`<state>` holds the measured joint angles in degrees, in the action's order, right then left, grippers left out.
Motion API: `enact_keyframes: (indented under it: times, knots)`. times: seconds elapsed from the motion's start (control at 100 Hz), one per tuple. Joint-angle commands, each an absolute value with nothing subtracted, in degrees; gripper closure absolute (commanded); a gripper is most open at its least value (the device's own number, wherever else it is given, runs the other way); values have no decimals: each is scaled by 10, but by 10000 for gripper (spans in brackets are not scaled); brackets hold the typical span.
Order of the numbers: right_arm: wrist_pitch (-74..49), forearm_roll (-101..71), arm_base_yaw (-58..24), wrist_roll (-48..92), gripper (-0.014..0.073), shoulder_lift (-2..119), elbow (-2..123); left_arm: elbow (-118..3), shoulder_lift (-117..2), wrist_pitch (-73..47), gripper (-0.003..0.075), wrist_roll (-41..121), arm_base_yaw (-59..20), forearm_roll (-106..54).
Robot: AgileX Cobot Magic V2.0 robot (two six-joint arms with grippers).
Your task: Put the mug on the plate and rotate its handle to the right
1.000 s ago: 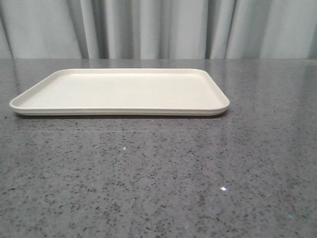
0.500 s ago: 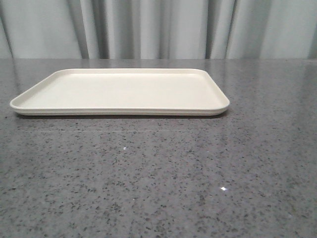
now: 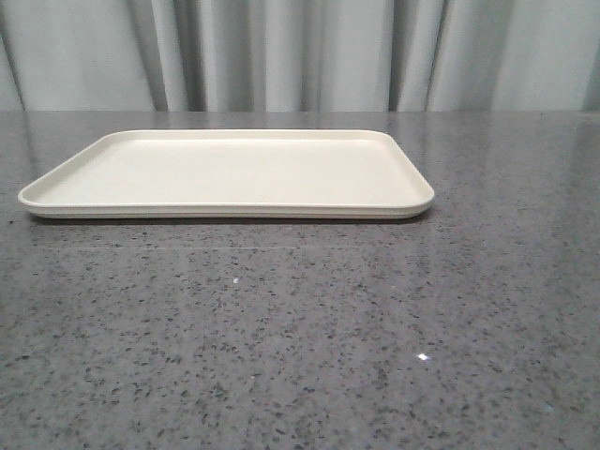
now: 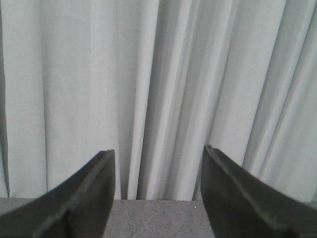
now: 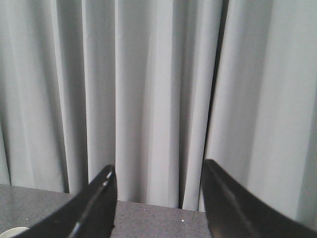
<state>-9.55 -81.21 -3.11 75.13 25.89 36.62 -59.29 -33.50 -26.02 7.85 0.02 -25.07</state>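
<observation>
Speckled grey table (image 3: 300, 356), bare plate (image 3: 225, 173), pale pleated curtain (image 3: 300, 52) behind.

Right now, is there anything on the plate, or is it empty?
Empty. In the front view the plate lies flat on the grey table with its whole cream surface bare; no mug shows in any view.
</observation>
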Motion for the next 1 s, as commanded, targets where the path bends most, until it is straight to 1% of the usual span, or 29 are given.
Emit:
enact_keyframes:
  times: [0.0, 0.19, 0.41, 0.63, 0.79, 0.9, 0.99]
  knots:
    - [-82, -824, -31, 756, 188, 265, 386, -613, -343, -225, 330, 71, -3, -262]
    - [-77, -824, -31, 757, 188, 265, 386, -613, -343, -225, 330, 71, -3, -255]
    - [-37, -824, -31, 757, 193, 265, 386, -613, -341, -208, 331, 71, -3, -249]
    - [-43, -790, -31, 775, 193, 265, 410, -614, -341, -213, 334, 72, -3, -236]
    - [-43, -782, -31, 797, 193, 270, 450, -657, -363, -303, 348, 70, -3, -190]
    - [-42, -781, -31, 803, 193, 279, 473, -709, -391, -362, 374, 28, -3, -110]
    - [-41, -773, -31, 807, 193, 295, 488, -757, -413, -413, 374, 0, -3, -44]
